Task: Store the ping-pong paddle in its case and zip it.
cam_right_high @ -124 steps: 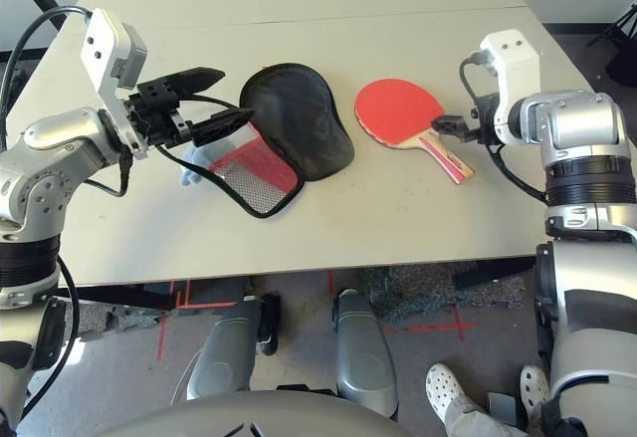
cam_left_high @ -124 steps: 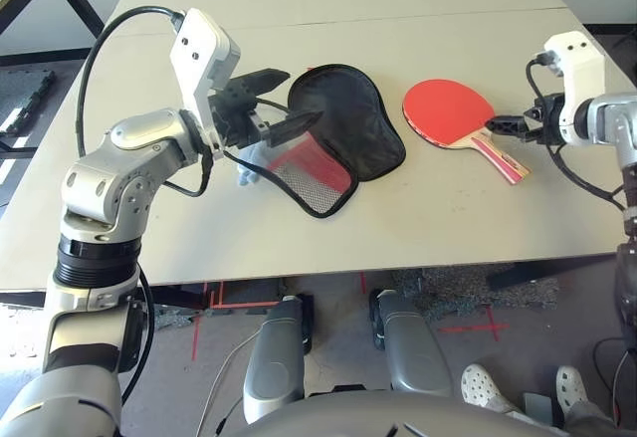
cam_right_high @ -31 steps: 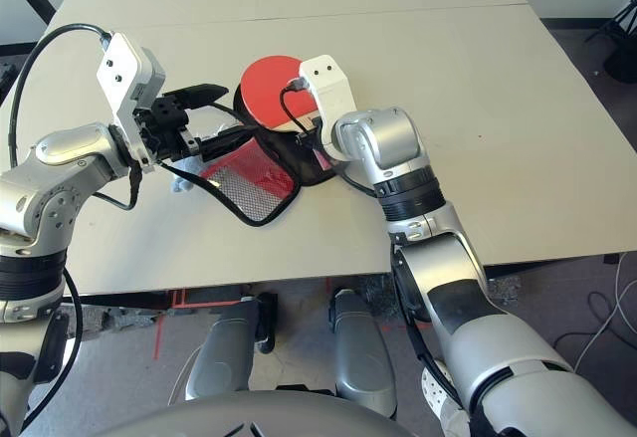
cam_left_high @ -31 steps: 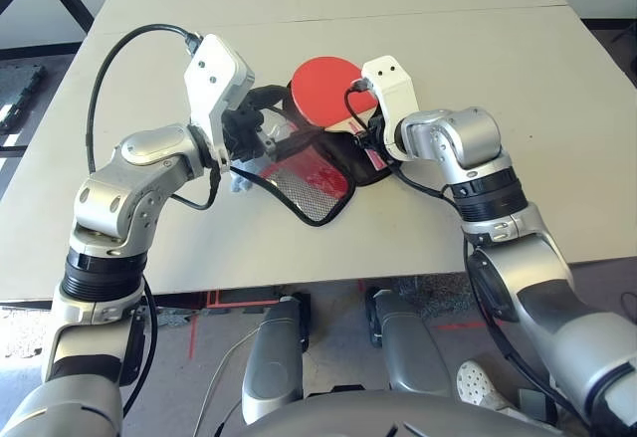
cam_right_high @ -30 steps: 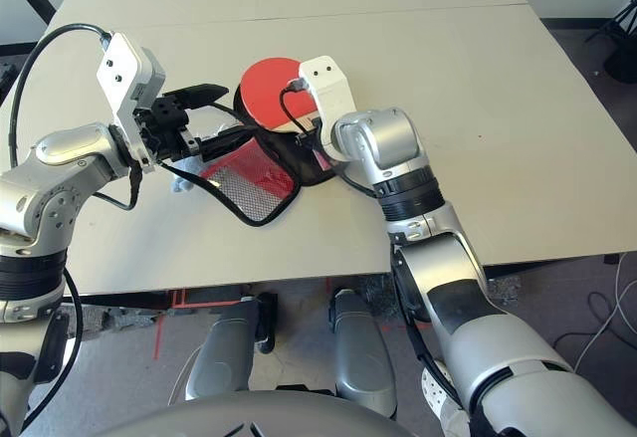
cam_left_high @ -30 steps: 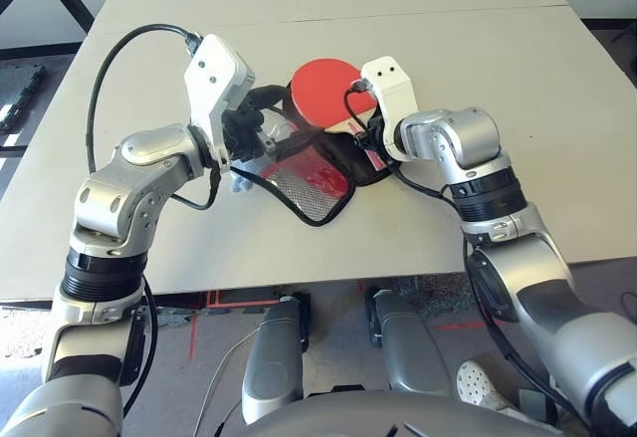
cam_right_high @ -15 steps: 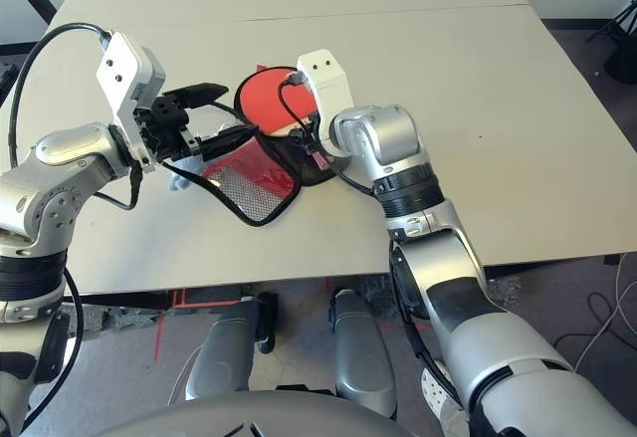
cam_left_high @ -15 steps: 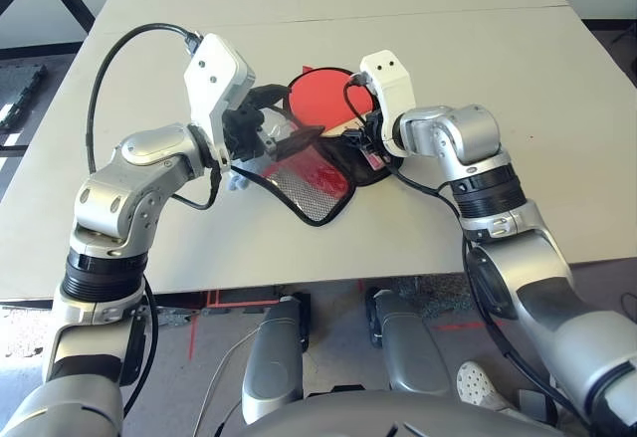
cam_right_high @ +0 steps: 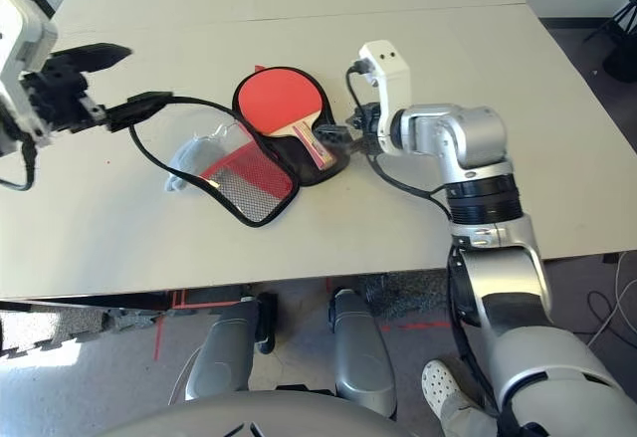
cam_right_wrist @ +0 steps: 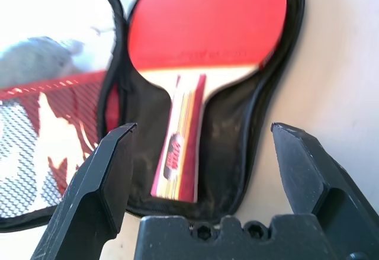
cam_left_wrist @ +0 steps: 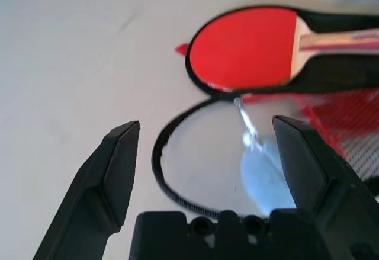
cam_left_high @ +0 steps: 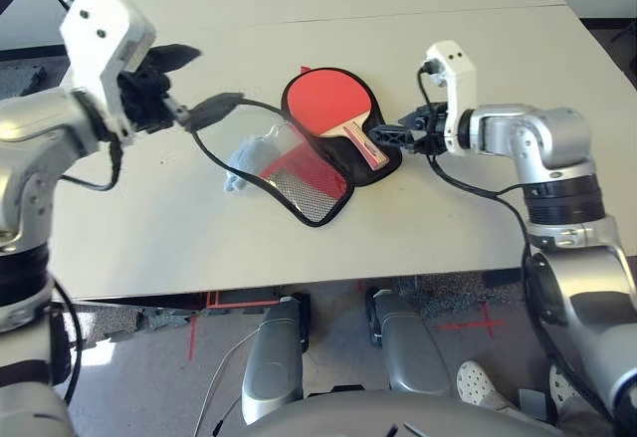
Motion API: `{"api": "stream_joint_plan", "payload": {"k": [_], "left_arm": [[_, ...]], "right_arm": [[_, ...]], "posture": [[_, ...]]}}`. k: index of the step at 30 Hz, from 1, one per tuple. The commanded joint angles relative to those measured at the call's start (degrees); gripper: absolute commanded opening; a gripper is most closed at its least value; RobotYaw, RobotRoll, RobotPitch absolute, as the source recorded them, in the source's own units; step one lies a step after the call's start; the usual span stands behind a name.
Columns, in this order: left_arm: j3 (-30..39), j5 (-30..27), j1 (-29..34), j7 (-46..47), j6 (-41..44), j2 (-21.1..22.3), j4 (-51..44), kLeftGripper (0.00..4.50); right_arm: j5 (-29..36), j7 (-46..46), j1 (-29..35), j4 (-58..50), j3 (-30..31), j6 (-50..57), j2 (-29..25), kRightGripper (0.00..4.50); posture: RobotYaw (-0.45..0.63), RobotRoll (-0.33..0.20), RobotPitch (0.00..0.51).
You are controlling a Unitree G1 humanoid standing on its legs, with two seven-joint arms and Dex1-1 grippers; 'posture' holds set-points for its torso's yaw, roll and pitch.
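The ping-pong paddle [cam_left_high: 323, 101] lies face up on the black lining of the open case [cam_left_high: 336, 155], its striped handle [cam_right_wrist: 180, 147] pointing toward my right gripper. The case's other half, with its red and black mesh pocket [cam_left_high: 304, 183], is spread on the table toward me. Its black zipper edging [cam_left_high: 204, 148] loops out to the left. My right gripper [cam_left_high: 380, 134] is open just off the handle's end, holding nothing. My left gripper [cam_left_high: 219, 77] is open and raised left of the case, its lower fingertip near the edging loop.
A small grey-white soft pouch [cam_left_high: 247, 156] lies inside the edging loop, left of the mesh pocket. The pale table [cam_left_high: 478, 218] has free room on the right and at the back. Its front edge runs close below the case.
My right gripper has let go of the paddle, which now rests in the case, and has drawn back to the right. My left arm has swung up and left, away from the flap.
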Motion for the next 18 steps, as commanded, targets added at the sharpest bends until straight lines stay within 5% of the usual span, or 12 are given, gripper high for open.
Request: {"api": "stream_joint_plan", "payload": {"k": [1, 18], "left_arm": [[1.1, 2.8, 3.3, -1.6, -3.1, 1.7, 3.1, 4.5], [-6.8, 9.1, 6.4, -2.3, -7.3, -2.7, 6.1, 4.5]], "right_arm": [[1.4, 1.2, 0.0, 1.2, -2.3, -2.2, -0.6, 4.47], [2.1, 1.6, 2.5, 1.4, -5.2, -6.1, -3.4, 4.47]], "posture": [[0.13, 0.0, 0.205], [0.1, 0.0, 0.202]]}}
